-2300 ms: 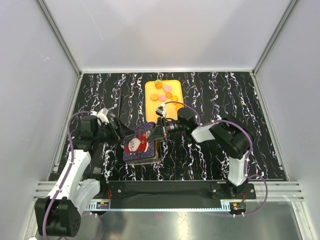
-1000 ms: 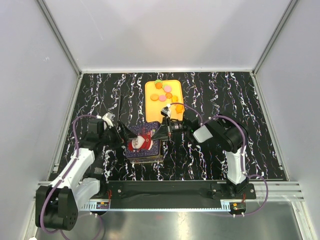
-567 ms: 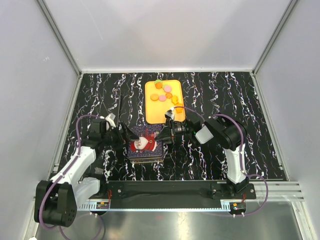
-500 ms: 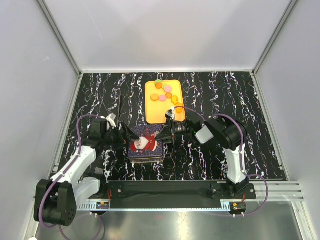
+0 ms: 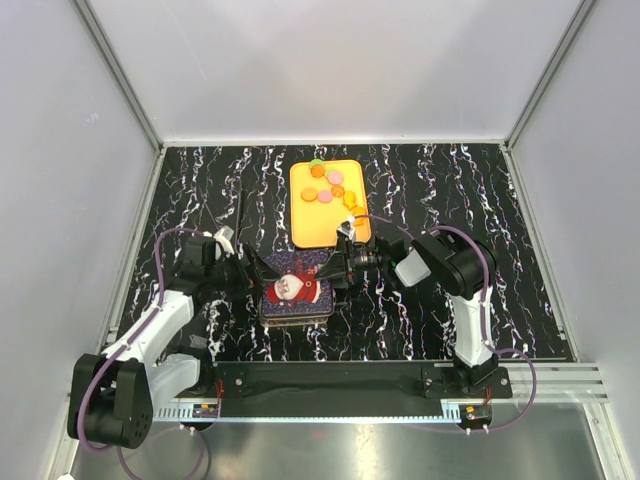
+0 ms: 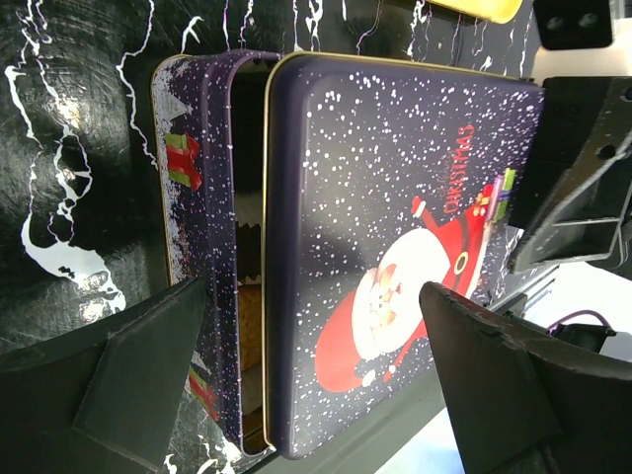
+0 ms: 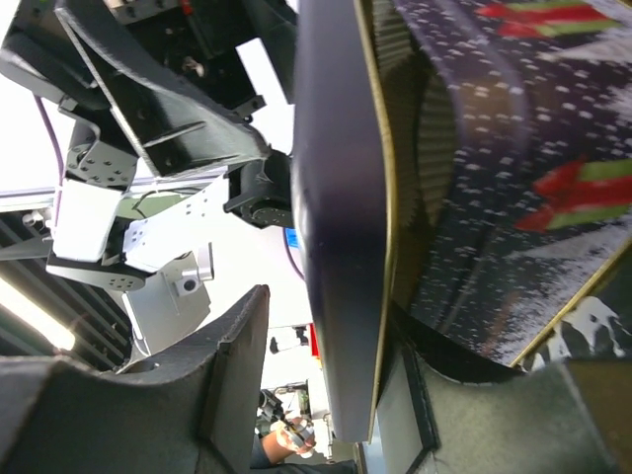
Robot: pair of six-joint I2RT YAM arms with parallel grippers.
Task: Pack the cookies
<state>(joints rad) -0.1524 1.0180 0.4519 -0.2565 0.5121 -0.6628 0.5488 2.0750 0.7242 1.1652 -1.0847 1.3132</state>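
The right jaws were partly open around the lid [image 5: 292, 288], 1 finger on each face of its rim, at the side nearer the right edge of the worktop [image 5: 450, 200]. The left jaws stood spread wide at the opposite side, gripping nothing, probably to steady and square the lid. It lay flat but offset over the tin base [image 6: 197, 178], leaving a strip uncovered, so closing looked unfinished. The tin sat by the middle of the near edge. Several cookies [image 5: 327, 184] lay unpacked on a yellow tray [image 5: 315, 225] toward the far edge.
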